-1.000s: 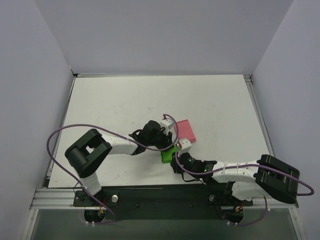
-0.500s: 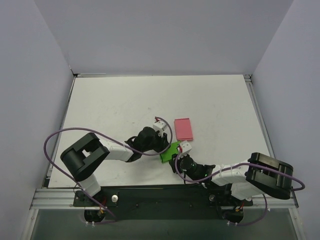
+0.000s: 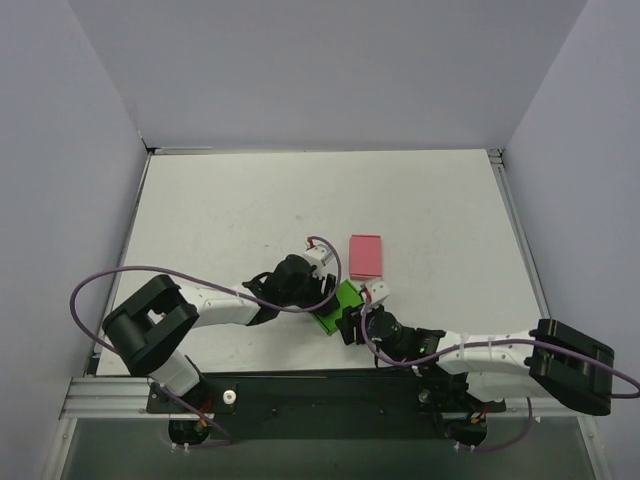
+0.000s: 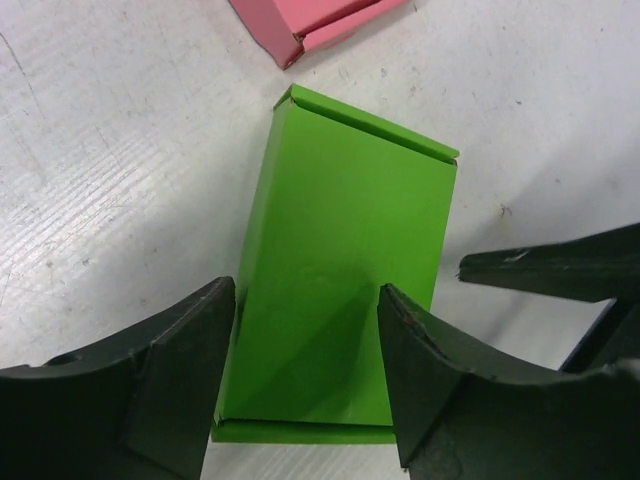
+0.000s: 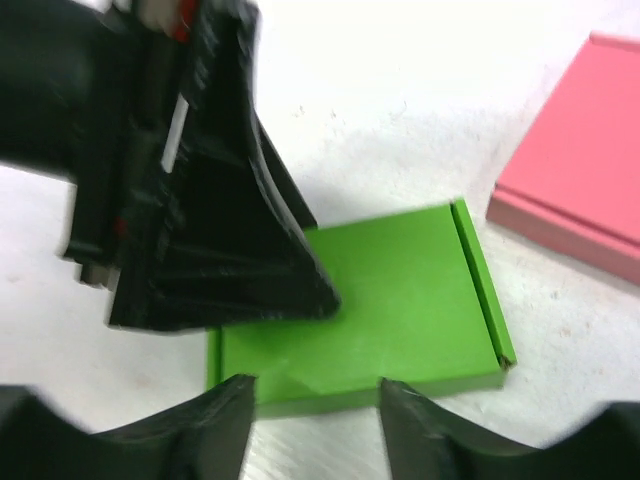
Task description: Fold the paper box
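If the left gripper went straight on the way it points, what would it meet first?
Probably the green box, lying flat between the left gripper's fingers; the pink box lies beyond. Its height above the box is unclear.

A white table (image 3: 250,200) fills the middle of the top view. Its matte surface shows fine scratches and specks in the wrist views. Plain pale lavender-grey panels enclose it: a back wall (image 3: 320,70) across the top of the frame, a left wall (image 3: 60,200) and a right wall (image 3: 590,180). A silver metal rail (image 3: 100,402) runs along the lower edge. The light is even and the shadows are soft.
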Robot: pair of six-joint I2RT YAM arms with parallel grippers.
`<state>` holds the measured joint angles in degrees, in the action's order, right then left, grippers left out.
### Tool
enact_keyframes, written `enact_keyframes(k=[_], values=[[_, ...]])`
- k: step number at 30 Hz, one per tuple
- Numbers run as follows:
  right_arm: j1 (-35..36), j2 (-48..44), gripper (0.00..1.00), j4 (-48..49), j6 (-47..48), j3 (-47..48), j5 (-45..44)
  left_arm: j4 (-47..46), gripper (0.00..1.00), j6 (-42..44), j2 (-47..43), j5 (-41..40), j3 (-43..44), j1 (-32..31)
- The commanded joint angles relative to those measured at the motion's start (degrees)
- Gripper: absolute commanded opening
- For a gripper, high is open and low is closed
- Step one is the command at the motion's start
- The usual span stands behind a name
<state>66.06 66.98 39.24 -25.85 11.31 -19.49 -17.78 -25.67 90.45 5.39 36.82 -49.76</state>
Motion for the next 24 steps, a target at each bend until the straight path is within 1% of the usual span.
enact_keyframes(k=[1, 2, 4, 6, 8, 10, 11, 12, 13, 14, 15, 16, 17, 18, 19, 20, 21, 22, 23, 24], values=[[0.4, -7.4, 0.58, -6.5, 0.5, 3.8, 1.9, 7.4, 0.72, 1.2, -4.4, 1.3, 3.7, 2.1], [0.4, -10.1, 0.61, -9.0, 0.6, 4.3, 2.0, 7.9, 0.74, 1.4, -5.0, 0.9, 3.9, 3.4], [0.0, -12.6, 0.68, -11.5, 2.4, 5.0, 1.9, 8.5, 0.77, 2.0, -7.2, -0.5, 3.8, 4.7], [-1.5, -14.2, 0.74, -14.0, 2.6, 7.3, 1.4, 9.3, 0.78, 2.4, -8.9, -2.4, 3.4, 7.2], [-7.9, -13.9, 0.75, -16.9, 2.4, 9.1, 4.8, 10.0, 0.79, 2.6, -11.7, -3.6, 3.0, 10.3], [-13.1, -13.2, 0.75, -17.2, 1.2, 10.4, 10.0, 10.1, 0.8, 2.4, -15.3, -4.9, 2.0, 12.8], [-17.5, -12.3, 0.76, -17.1, 1.1, 10.7, 11.5, 10.2, 0.81, 2.1, -16.4, -4.9, 1.6, 14.1], [-19.7, -11.9, 0.76, -17.2, 1.2, 11.5, 12.5, 10.3, 0.81, 1.9, -17.8, -4.9, 1.2, 17.4], [-21.7, -11.5, 0.77, -17.6, 1.2, 12.0, 14.8, 10.7, 0.81, 1.7, -20.1, -4.9, 0.6, 18.8], [-25.9, -10.7, 0.77, -17.9, 1.2, 12.3, 16.2, 11.0, 0.82, 1.5, -21.4, -4.9, 0.4, 20.6], [-28.1, -10.6, 0.78, -18.1, 1.1, 12.8, 16.9, 11.4, 0.82, 1.2, -22.4, -4.9, 0.3, 23.9], [-30.1, -10.4, 0.79, -18.9, 0.8, 13.0, 19.0, 12.3, 0.82, 1.0, -24.7, -6.2, 0.0, 25.7], [-34.7, -10.5, 0.79, -19.6, 0.7, 13.3, 20.7, 12.9, 0.82, 0.8, -25.9, -6.4, -0.1, 27.2], [-36.8, -10.9, 0.79, -20.1, 0.4, 13.4, 21.2, 13.6, 0.82, 0.4, -27.0, -6.6, -0.1, 28.7], [-38.9, -11.4, 0.8, -22.1, 0.1, 13.8, 21.4, 15.7, 0.83, 0.3, -29.3, -7.7, 0.2, 31.5], [-40.6, -13.2, 0.8, -23.1, 0.0, 13.9, 21.7, 16.8, 0.83, 0.3, -30.6, -8.5, 0.4, 32.3], [-44.0, -14.2, 0.81, -24.1, -0.1, 14.2, 21.6, 17.7, 0.84, 0.8, -31.8, -9.5, 0.7, 32.9], [-45.2, -15.3, 0.81, -26.6, -0.1, 14.5, 21.4, 21.2, 0.84, 1.2, -34.1, -10.9, 1.1, 33.0], [-46.3, -17.8, 0.81, -27.8, -0.1, 15.0, 20.5, 22.3, 0.85, 1.5, -35.3, -12.0, 1.9, 33.0], [-48.5, -19.1, 0.81, -29.0, 0.4, 15.2, 20.0, 23.3, 0.87, 1.5, -36.6, -12.8, 2.2, 33.0]])
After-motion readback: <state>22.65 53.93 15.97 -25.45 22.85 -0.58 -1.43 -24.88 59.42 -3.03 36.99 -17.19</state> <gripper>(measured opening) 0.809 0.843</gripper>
